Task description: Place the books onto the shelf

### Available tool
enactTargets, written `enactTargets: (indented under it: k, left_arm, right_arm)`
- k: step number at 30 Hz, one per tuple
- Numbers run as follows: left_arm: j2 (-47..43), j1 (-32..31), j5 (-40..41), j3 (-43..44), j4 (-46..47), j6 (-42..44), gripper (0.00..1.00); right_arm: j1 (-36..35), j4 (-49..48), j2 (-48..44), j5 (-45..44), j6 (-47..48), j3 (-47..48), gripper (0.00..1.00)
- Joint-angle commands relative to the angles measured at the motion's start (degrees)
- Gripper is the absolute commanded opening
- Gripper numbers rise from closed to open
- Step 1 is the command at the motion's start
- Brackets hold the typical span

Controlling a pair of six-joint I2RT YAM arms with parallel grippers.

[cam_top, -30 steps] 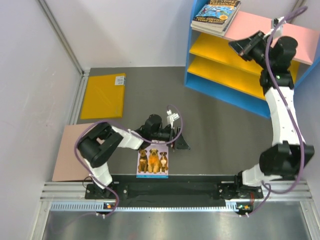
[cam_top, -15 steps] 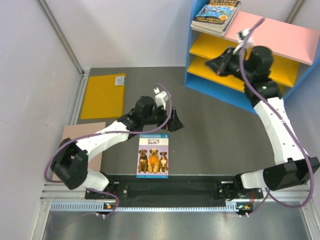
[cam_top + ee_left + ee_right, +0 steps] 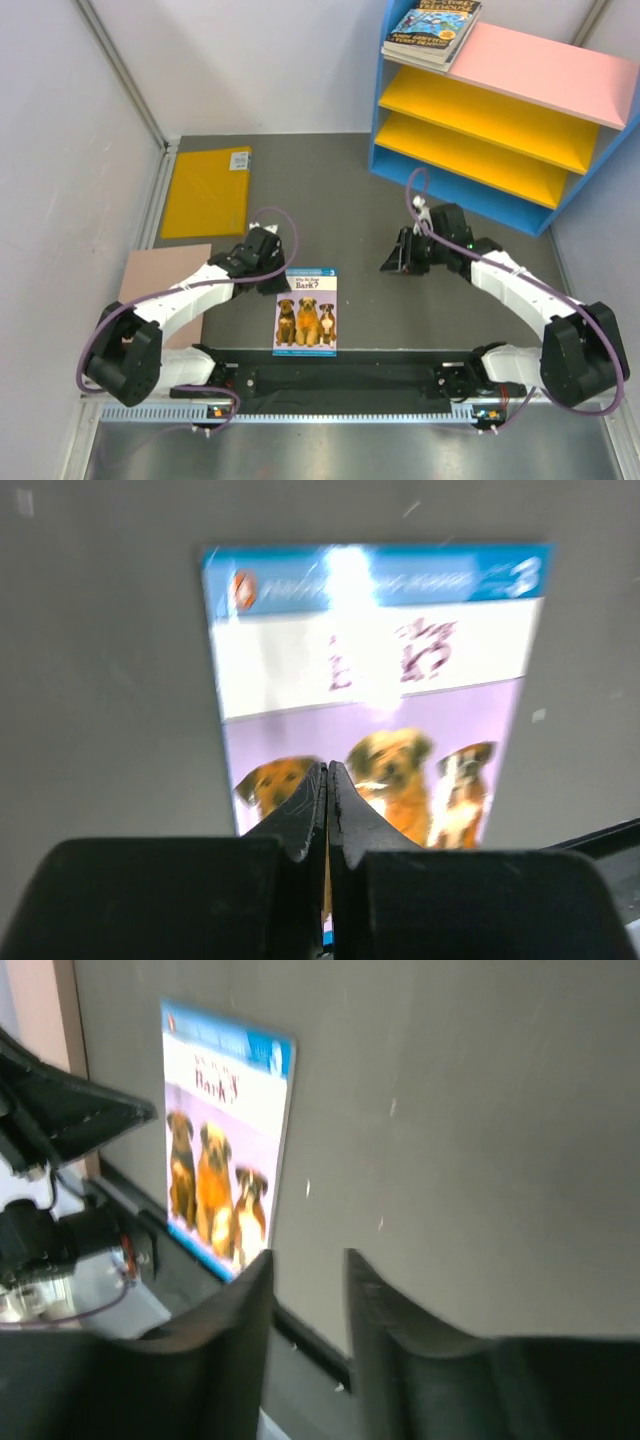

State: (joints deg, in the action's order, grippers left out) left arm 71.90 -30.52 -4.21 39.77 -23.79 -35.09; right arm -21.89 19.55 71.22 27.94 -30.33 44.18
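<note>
Shelf [image 3: 540, 72] (books [image 3: 432, 33] stacked atop) shows only overhead.

Printed on the dog book [image 3: 305, 310], low centre of the overhead view: "Bark?" in large letters, under a smaller line too fine to read. At the right end of its blue top band: "3". On the yellow sheet [image 3: 207, 190], left: a white label [image 3: 239, 160], illegible. On the top book of the stack [image 3: 433, 28], upper right: yellow lettering, illegible.

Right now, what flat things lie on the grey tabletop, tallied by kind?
Book with three dogs: 1
Yellow sheet: 1
Pinkish-brown board: 1
Total: 3
</note>
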Motion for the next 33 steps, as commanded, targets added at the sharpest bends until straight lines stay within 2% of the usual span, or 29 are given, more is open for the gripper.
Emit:
enactTargets:
  k: [1,2,5,10,15,24,29,33]
  left_arm:
    - [1.48,-0.06,0.17,-4.51,-1.44,-3.67,0.0]
    - [2.45,-0.06,0.16,-4.79,-1.09,-3.67,0.0]
    - [4.03,-0.06,1.3,-4.88,-1.61,-3.41,0.0]
    - [4.92,-0.06,1.92,-4.88,-1.7,-3.41,0.0]
    - [4.92,-0.15,2.19,-5.31,-1.79,-3.32,0.0]
    - [5.01,-0.15,1.13,-5.67,-1.34,-2.7,0.0]
    - [4.3,-0.06,1.04,-5.76,-1.43,-2.88,0.0]
    - [4.21,-0.15,0.43,-5.76,-1.26,-2.79,0.0]
  right_arm:
    - [-4.03,-10.48,-3.55,3.61,-6.66,-6.02,0.44]
    - [-4.91,-11.54,-3.11,3.52,-8.33,-6.56,0.53]
    - [-9.29,-15.59,-0.39,3.35,-11.32,-7.27,0.65]
    - [-14.49,-22.18,8.66,3.26,-14.14,-5.78,0.72]
    - [-18.8,-24.03,18.49,1.85,-14.76,-3.58,0.76]
    - [-23.63,-26.32,29.83,0.97,-16.26,2.56,0.78]
    - [-26.79,-22.11,35.29,-0.7,-16.43,7.75,0.78]
    - [-28.21,-22.8,36.18,-1.05,-17.66,9.34,0.78]
